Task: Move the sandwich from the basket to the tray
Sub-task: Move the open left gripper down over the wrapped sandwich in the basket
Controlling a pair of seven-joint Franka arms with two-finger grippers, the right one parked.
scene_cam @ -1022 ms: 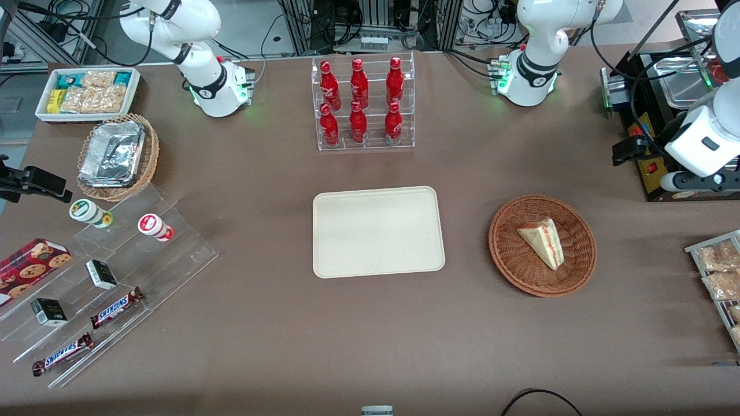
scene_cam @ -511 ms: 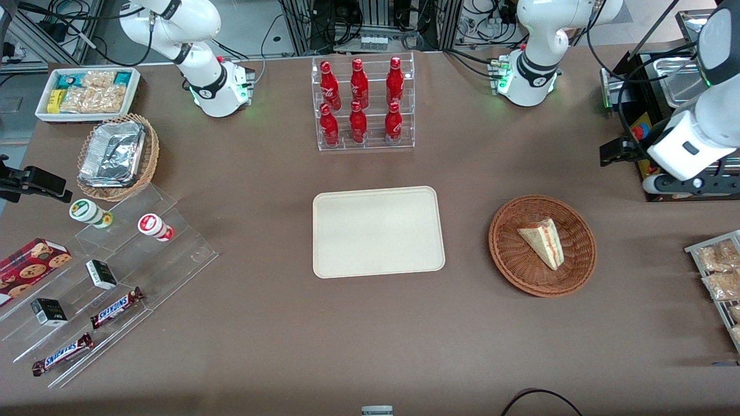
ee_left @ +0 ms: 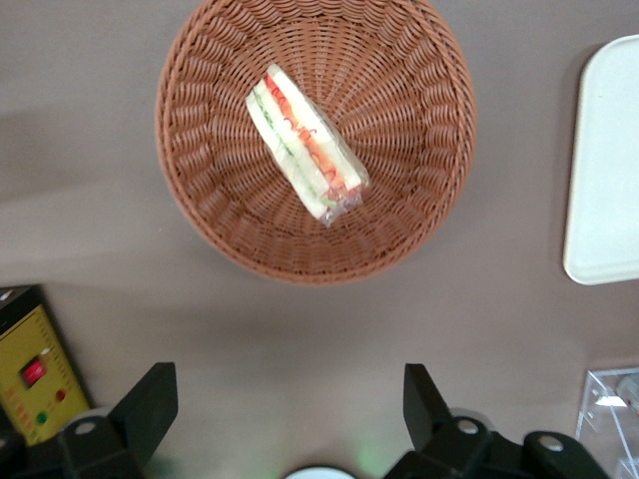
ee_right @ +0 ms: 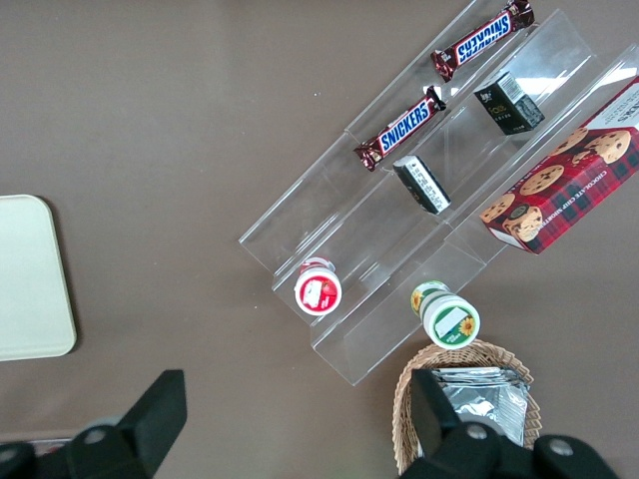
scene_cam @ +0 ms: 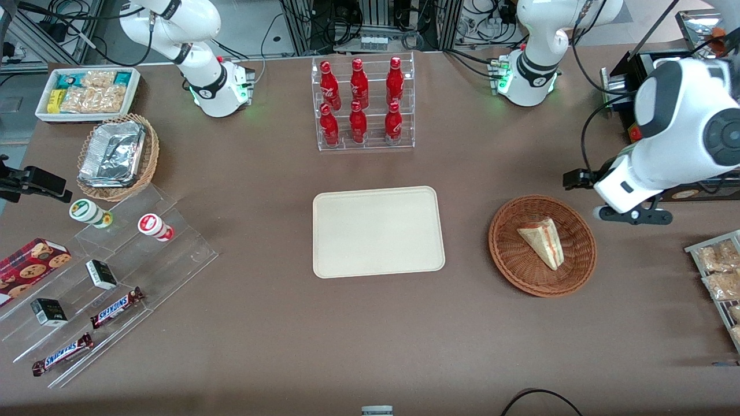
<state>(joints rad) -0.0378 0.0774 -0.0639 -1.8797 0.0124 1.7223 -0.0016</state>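
Observation:
The sandwich (scene_cam: 542, 241), a pale wedge in clear wrap with red and green stripes, lies in the round reddish-brown wicker basket (scene_cam: 509, 260). The cream tray (scene_cam: 378, 231) lies flat beside the basket, toward the parked arm's end, with nothing on it. My left gripper (scene_cam: 635, 217) hangs above the table just outside the basket's rim, a little farther from the front camera and toward the working arm's end. The left wrist view shows the gripper (ee_left: 288, 399) open and empty, with the sandwich (ee_left: 305, 143), the basket (ee_left: 399, 220) and a tray edge (ee_left: 604, 170) ahead of it.
A clear rack of red bottles (scene_cam: 364, 104) stands farther back than the tray. A black machine (scene_cam: 650, 173) sits close by the gripper. A rack of snack packets (scene_cam: 717, 271) lies at the working arm's table end. Stepped acrylic shelves (scene_cam: 115, 271) hold snacks at the parked arm's end.
The left arm has swung from over the black machine toward the basket, and its gripper now hangs near the basket's rim. The sandwich, basket and tray have not moved.

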